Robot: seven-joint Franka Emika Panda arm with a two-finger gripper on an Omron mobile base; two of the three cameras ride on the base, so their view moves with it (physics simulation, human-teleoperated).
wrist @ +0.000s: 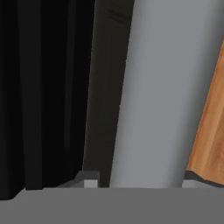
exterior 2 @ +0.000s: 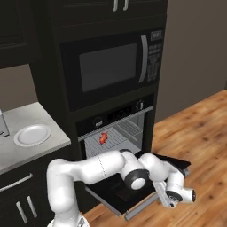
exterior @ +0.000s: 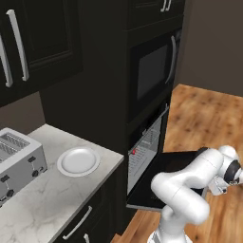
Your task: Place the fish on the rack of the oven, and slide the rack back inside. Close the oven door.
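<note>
Closing the oven door (exterior: 166, 178) comes next. Left base view: one fish (exterior: 134, 152) on one rack (exterior: 144, 149), inside the oven (exterior: 142, 156); one plate (exterior: 78, 161) on the tabletop (exterior: 42, 204). Right base view: end effector (exterior 2: 170, 204) near the door's silver handle (exterior 2: 142, 207). Hand view: fingertips (wrist: 91, 178) clamped on this grey bar; needs lifting upward.

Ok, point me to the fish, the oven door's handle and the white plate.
fish (exterior 2: 103, 138), right base view, its red body on the rack.
handle (wrist: 153, 96), hand view, the bar's grey face.
white plate (exterior: 78, 161), left base view, its centre.
</note>
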